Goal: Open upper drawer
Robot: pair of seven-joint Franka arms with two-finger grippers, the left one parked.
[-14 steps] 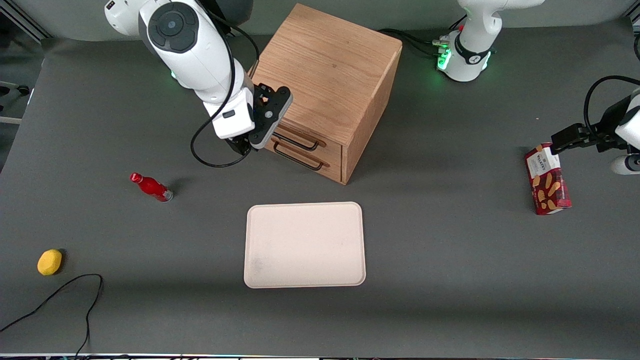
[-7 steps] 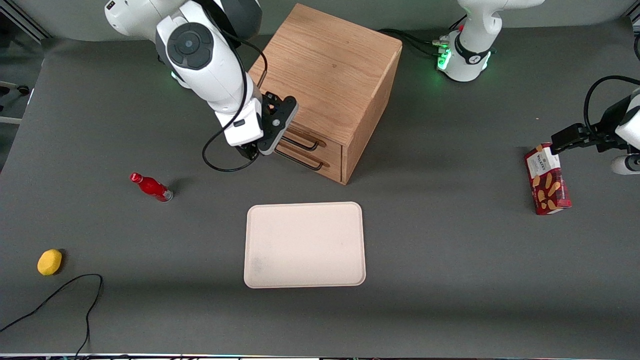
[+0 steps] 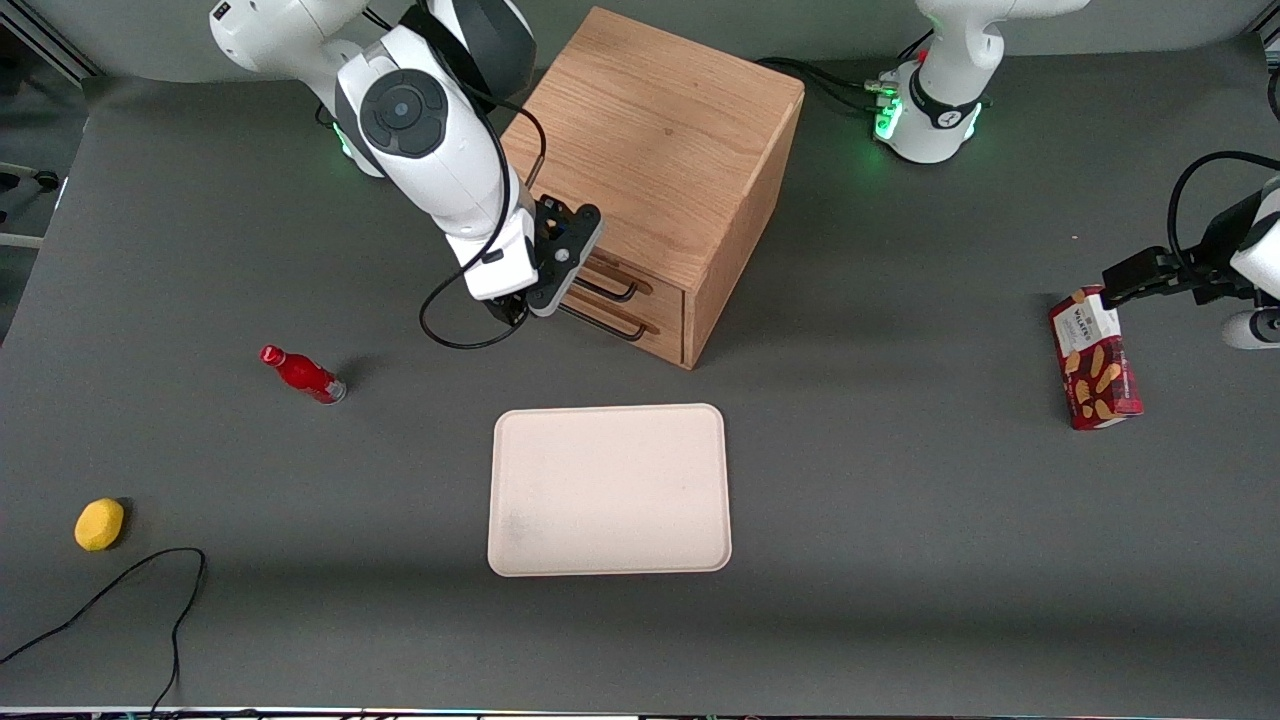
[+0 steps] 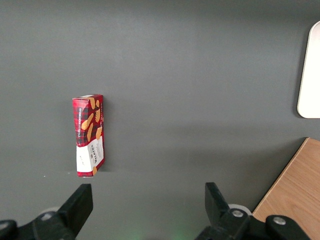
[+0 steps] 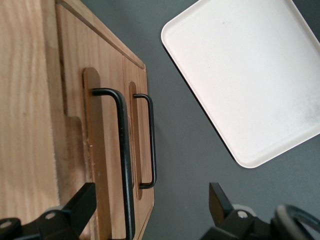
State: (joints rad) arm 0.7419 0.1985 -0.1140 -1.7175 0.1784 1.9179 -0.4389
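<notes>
My pincer (image 3: 528, 300) hangs just in front of the cabinet (image 3: 660, 130), at the end of the drawer fronts nearest my working arm's side. In my wrist view its 2 black fingers (image 5: 80, 205) stand spread wide apart, released, gripping nothing; 1 finger sits over the wood of the drawer fronts, the other over bare counter (image 3: 900, 560).

The cabinet is a boxy cube of light oak with clear, wavy grain on its flat top. It stands turned at an angle on the counter, so its front faces toward the front camera and partly toward my arm's end. The upper drawer (image 5: 102, 150) is the topmost of 2 stacked fronts; it looks shut, level with the lower drawer (image 5: 139, 145) beneath it. Its long axis runs across the cabinet front, level with the counter. A thin black wire handle (image 5: 121, 150) follows that same axis, bent at both ends into a long recessed oval in the wood. The lower front carries a matching handle.

My forearm, white and smooth, slopes down from above toward the cabinet, the wrist held so the pincer points almost straight down. A black cable loops below the wrist.

The counter is matte dark grey. A pale, rounded rectangular tray (image 3: 610, 490) lies nearer the front camera than the cabinet.
</notes>
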